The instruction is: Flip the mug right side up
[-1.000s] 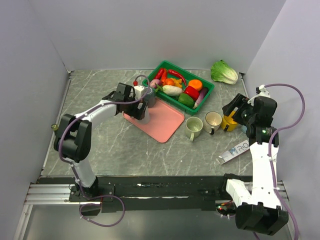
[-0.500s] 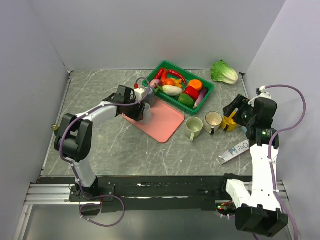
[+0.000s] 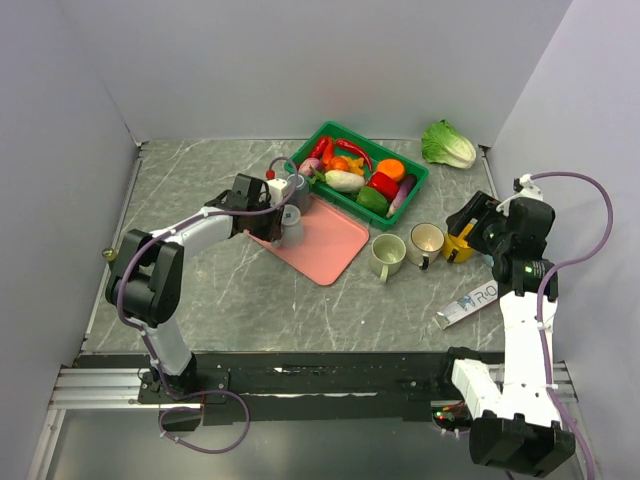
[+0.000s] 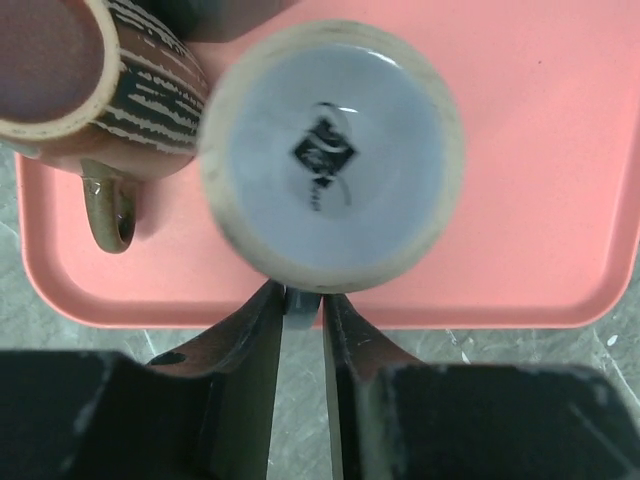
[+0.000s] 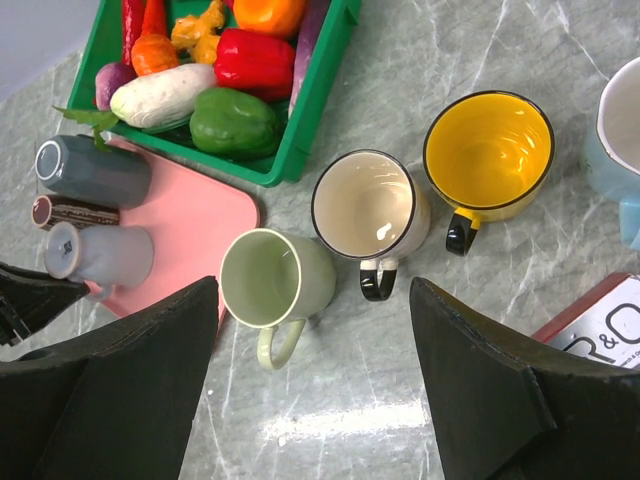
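Note:
The mug (image 4: 330, 150) stands upside down on the pink tray (image 4: 560, 200), its pale blue-grey base with a dark logo facing up. My left gripper (image 4: 300, 296) reaches it from the tray's near edge. The jaws are pressed onto the mug's handle, which shows as a grey sliver between the fingertips. From above, the mug (image 3: 290, 230) sits at the tray's left end with the left gripper (image 3: 272, 222) beside it. It also shows in the right wrist view as the mug (image 5: 105, 258). My right gripper (image 5: 315, 290) hangs open and holds nothing, off at the right gripper (image 3: 470, 220).
A brown striped mug (image 4: 90, 80) and a dark grey mug (image 3: 298, 190) crowd the same tray end. A green mug (image 5: 275, 280), white mug (image 5: 368, 205) and yellow mug (image 5: 488, 150) stand upright right of the tray. A green vegetable basket (image 3: 330, 135) and a cabbage (image 3: 447, 145) are behind.
The left jaws have closed from wide open onto the mug's handle, and the left wrist has shifted slightly toward the mug. The right arm has stayed put.

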Available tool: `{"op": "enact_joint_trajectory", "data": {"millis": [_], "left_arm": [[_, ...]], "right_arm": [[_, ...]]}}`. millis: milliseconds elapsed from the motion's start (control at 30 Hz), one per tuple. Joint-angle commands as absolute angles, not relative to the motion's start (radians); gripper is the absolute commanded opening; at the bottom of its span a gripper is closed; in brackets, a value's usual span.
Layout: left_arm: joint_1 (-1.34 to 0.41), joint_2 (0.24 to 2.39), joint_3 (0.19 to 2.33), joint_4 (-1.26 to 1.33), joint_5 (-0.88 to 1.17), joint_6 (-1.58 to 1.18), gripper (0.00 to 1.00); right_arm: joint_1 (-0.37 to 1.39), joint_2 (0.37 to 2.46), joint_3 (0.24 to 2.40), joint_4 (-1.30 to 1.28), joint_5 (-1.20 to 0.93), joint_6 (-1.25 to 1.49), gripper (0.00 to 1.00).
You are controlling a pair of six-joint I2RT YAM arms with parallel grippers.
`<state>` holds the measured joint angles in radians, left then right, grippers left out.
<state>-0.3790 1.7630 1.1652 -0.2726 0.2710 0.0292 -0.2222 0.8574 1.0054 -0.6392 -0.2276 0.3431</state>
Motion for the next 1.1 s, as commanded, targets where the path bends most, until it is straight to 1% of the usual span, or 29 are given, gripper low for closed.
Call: {"op": "enact_joint_trajectory", "data": {"millis": [0,200,233,333,500,600,767,867,967,1067], "left_arm": [[-0.382,1.746,1.169,-0.215,0.244,0.011,0.27],[-0.391,1.767,1.172,-0.213,0.206,0.006,0.32],[-0.391,1.769,1.17,-0.209,0.201,0.008,0.37],[-0.394,1.772,1.167,-0.204,0.183,0.006,0.43],[-0.4,1.773,1.166,-0.195,0.166,0.006,0.43],[-0.403,1.778,1.167,-0.196,0.16,0.006,0.46],[-0.41,1.79,1.169,-0.196,0.153,0.006,0.46],[-0.413,1.795,1.17,-0.198,0.156,0.006,0.43],[-0.414,1.793,1.172,-0.193,0.152,0.008,0.36],[-0.416,1.789,1.173,-0.193,0.15,-0.031,0.17]], "right_arm": [[-0.221,0.839,1.003,-0.64,-0.209,0.328,0.83],[-0.219,0.841,1.006,-0.64,-0.215,0.33,0.83],[-0.219,0.841,1.006,-0.64,-0.215,0.331,0.83],[-0.221,0.841,1.006,-0.637,-0.215,0.33,0.83],[-0.221,0.841,1.008,-0.638,-0.213,0.33,0.83],[-0.218,0.841,1.008,-0.641,-0.212,0.327,0.83],[-0.221,0.835,1.005,-0.641,-0.212,0.328,0.83],[-0.219,0.833,1.008,-0.644,-0.212,0.33,0.83],[-0.219,0.828,1.011,-0.647,-0.21,0.33,0.83],[-0.219,0.828,1.012,-0.649,-0.213,0.33,0.83]]}}
